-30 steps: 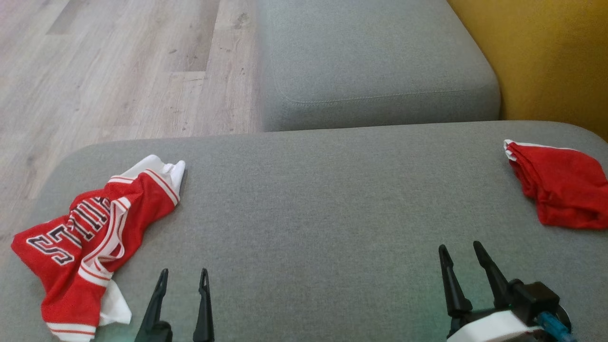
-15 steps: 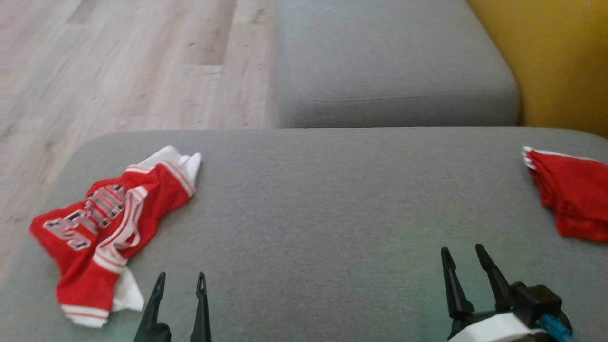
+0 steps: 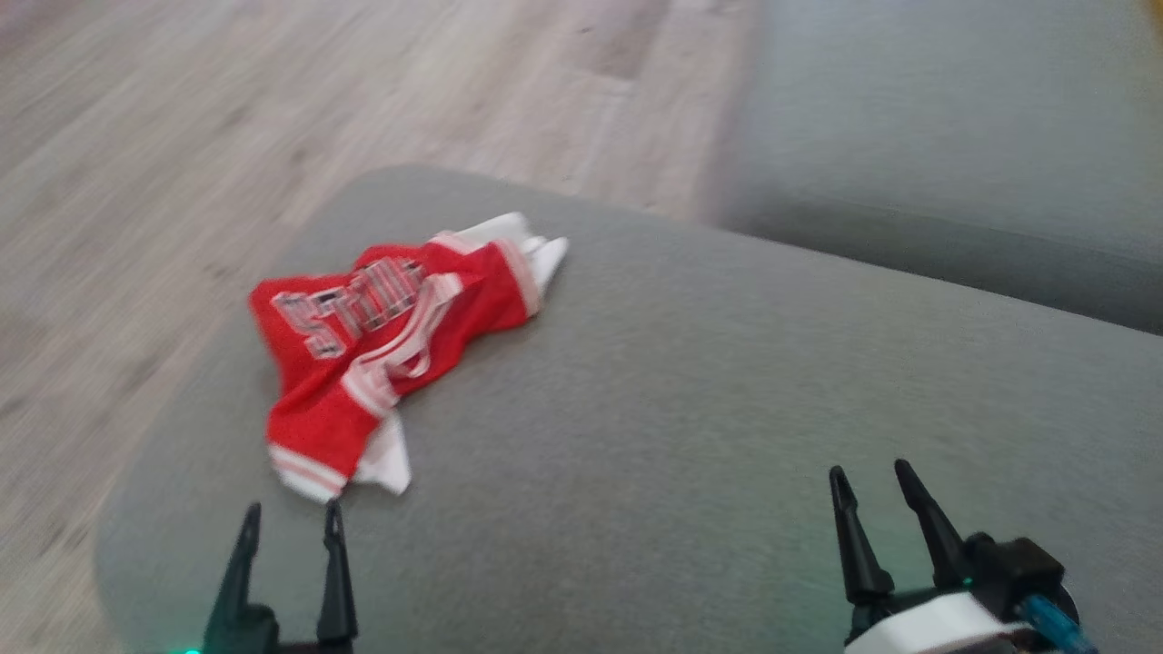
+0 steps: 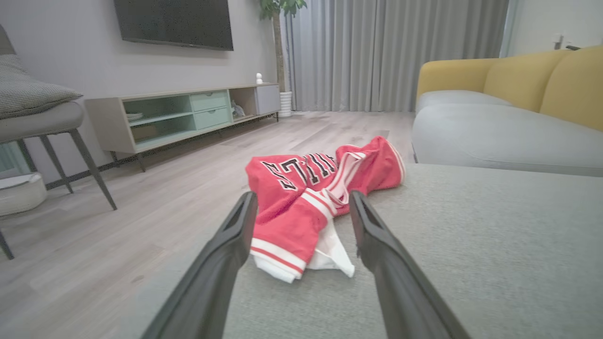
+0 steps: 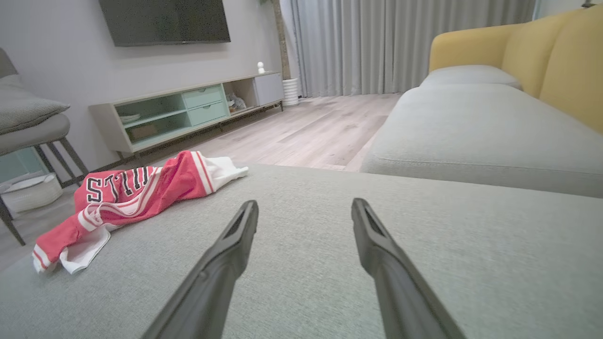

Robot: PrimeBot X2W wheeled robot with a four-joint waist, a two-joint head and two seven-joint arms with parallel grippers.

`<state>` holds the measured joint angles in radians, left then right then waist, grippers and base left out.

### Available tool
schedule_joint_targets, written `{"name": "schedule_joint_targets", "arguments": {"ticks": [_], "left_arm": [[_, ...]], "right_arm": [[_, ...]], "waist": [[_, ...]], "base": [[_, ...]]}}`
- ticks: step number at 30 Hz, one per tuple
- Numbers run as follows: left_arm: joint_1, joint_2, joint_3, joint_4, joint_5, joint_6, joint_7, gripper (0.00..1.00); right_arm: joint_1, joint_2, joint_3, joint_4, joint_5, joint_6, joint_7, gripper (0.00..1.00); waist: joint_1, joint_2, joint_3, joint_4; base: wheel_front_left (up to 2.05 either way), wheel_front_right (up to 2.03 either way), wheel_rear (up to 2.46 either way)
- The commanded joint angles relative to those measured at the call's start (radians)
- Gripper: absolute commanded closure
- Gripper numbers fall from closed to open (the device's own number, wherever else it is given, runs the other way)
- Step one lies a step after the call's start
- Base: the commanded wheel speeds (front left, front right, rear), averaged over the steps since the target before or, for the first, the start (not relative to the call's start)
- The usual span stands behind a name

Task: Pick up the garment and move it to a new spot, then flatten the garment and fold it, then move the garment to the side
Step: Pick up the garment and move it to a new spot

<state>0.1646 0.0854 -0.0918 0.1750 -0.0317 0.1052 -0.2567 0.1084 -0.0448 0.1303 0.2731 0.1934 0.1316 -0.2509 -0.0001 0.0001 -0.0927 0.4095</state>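
Looking down from the head onto a broad grey cushion [image 3: 681,409], with pale wooden floor [image 3: 227,109] past its far left edge and a second grey seat [image 3: 954,136] set beyond it at upper right. Blurred throughout. Finds the garment [image 3: 382,336] crumpled near the cushion's left corner: red, white-trimmed, with block lettering across the top and a white flap poking out at each end. Puts the left tool [image 3: 293,509] just beside the garment's near hem, fingers spread and holding nothing, and the right tool [image 3: 869,470] well off to the right over bare cloth, likewise spread and empty.

Peering along the left wrist: frames the garment [image 4: 301,174] between the two parted fingers, with its near hem striped red and white and white lining spilling out beneath. Takes in, beyond it, a chair [image 4: 42,117], a low cabinet [image 4: 183,115], a wall-mounted screen [image 4: 174,21], grey curtains [image 4: 391,52] and a yellow sofa back [image 4: 541,75].

Peering along the right wrist: places the garment [image 5: 132,193] far to the left on the cushion, with bare grey cloth between the parted fingers and the second grey seat off to the right.
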Motion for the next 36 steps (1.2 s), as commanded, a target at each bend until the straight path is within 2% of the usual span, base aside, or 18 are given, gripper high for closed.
{"name": "schedule_joint_targets", "arguments": {"ticks": [1, 6, 10, 12, 17, 22, 28, 34, 35, 36], "left_arm": [[-0.070, 0.004, 0.035, -0.037, 0.000, 0.001, -0.005, 0.00], [-0.106, 0.026, 0.044, -0.048, 0.009, -0.007, -0.005, 0.00], [-0.163, 0.044, 0.016, -0.022, 0.024, -0.041, -0.005, 0.00], [-0.209, 0.052, -0.006, 0.015, 0.032, -0.063, -0.005, 0.00], [-0.362, 0.033, -0.028, 0.167, 0.013, -0.096, -0.005, 0.00], [-0.522, 0.002, -0.037, 0.359, -0.001, -0.079, -0.005, 0.00], [-0.693, -0.023, -0.026, 0.635, -0.041, -0.028, -0.002, 0.00], [-0.813, -0.027, -0.023, 0.857, -0.056, 0.020, 0.018, 0.00], [-0.823, -0.026, -0.021, 0.881, -0.060, 0.017, 0.016, 0.29], [-0.833, -0.023, -0.018, 0.891, -0.065, 0.012, 0.010, 0.72]], "right_arm": [[-0.064, -0.006, 0.024, -0.030, -0.008, -0.001, -0.011, 0.00], [-0.086, -0.010, 0.022, -0.015, -0.045, -0.001, -0.011, 0.00], [-0.074, -0.030, -0.012, -0.021, -0.055, -0.001, -0.011, 0.00], [-0.056, -0.042, -0.024, -0.029, -0.065, -0.001, -0.011, 0.00], [-0.076, -0.115, -0.012, -0.046, -0.085, -0.001, -0.011, 0.00], [-0.124, -0.188, 0.000, -0.062, -0.096, -0.001, -0.011, 0.00], [-0.159, -0.264, 0.003, -0.074, -0.103, -0.001, -0.011, 0.00], [-0.185, -0.301, 0.018, -0.077, -0.103, -0.001, -0.011, 0.00], [-0.189, -0.302, 0.021, -0.075, -0.103, -0.001, -0.011, 0.00], [-0.193, -0.300, 0.026, -0.073, -0.103, -0.001, -0.011, 0.00]], "waist": [[0.0001, -0.0001, 0.044, 0.054], [0.0001, -0.0001, 0.077, 0.081], [0.0001, -0.0001, 0.099, 0.100], [0.0001, -0.0001, 0.117, 0.107], [0.0001, -0.0001, 0.227, 0.073], [0.0001, -0.0001, 0.330, 0.039], [0.0001, -0.0001, 0.422, 0.026], [0.0001, -0.0001, 0.461, 0.015], [0.0001, -0.0001, 0.460, 0.012], [0.0001, -0.0001, 0.457, 0.008]], "base": [[0.00, 0.00, 0.00], [0.00, 0.00, 0.00], [0.00, 0.00, 0.00], [0.00, 0.00, 0.00], [0.00, 0.00, 0.00], [0.00, 0.00, 0.00], [0.00, 0.00, 0.00], [0.00, 0.00, 0.00], [0.00, 0.00, 0.00], [0.00, 0.00, 0.00]]}}
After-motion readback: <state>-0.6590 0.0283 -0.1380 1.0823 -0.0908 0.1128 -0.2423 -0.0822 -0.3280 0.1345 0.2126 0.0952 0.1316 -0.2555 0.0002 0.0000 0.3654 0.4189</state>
